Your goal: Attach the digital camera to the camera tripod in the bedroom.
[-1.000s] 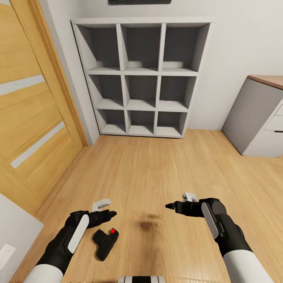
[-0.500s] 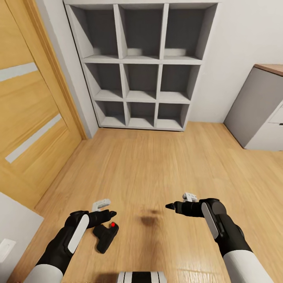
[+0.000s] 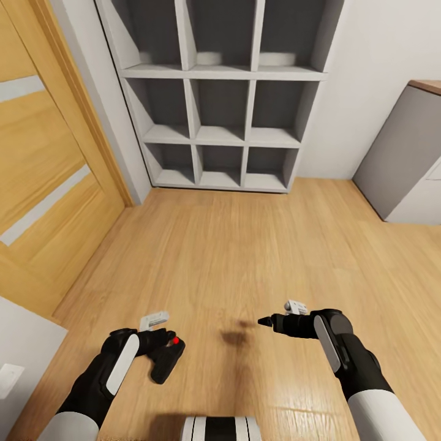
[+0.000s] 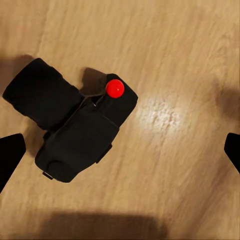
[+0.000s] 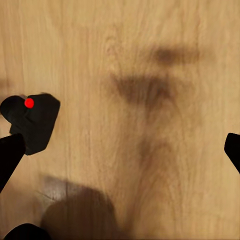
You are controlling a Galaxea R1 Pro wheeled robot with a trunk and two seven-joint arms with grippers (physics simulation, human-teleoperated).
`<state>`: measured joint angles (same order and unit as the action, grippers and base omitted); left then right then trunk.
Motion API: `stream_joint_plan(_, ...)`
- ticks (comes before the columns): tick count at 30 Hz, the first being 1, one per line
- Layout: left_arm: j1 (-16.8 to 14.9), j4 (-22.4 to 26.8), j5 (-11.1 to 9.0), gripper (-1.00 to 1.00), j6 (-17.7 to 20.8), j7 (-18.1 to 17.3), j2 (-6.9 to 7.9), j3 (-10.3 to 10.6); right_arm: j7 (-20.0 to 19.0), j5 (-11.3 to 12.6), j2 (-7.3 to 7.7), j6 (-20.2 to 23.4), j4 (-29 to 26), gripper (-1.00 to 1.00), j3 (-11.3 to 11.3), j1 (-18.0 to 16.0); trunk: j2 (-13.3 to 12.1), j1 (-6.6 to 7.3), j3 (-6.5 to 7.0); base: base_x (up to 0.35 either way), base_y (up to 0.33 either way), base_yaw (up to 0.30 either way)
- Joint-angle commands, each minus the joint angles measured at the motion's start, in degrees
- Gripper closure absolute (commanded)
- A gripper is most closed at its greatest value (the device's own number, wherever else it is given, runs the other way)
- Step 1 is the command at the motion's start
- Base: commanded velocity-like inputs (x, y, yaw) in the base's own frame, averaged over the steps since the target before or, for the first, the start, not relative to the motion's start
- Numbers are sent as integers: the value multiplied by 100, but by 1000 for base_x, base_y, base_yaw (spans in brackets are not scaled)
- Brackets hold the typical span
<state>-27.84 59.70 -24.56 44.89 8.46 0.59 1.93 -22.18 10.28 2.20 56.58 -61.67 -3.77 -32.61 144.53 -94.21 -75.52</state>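
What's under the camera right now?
The camera lies on bare wood floor, its red button showing. The floor directly beneath its body is bare. The left gripper hangs above it, jaws spread.

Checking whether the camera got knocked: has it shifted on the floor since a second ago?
No. The digital camera sits closer to the left gripper, but the shelf and floor slid the same way, so the view moved.
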Motion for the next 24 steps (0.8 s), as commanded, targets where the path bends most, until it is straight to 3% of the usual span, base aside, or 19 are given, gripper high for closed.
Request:
stream_joint_plan(1,-2,7,-63,-100,12,70,5,18,-14,9,-1,28,-3,-100,-8,-4,3,-1,-27,0,0,0)
stream_joint_plan(24,-2,38,-64,-100,3,111,6,20,-14,18,-9,21,-3,-100,-17,-5,34,-60,-537,0,0,0)
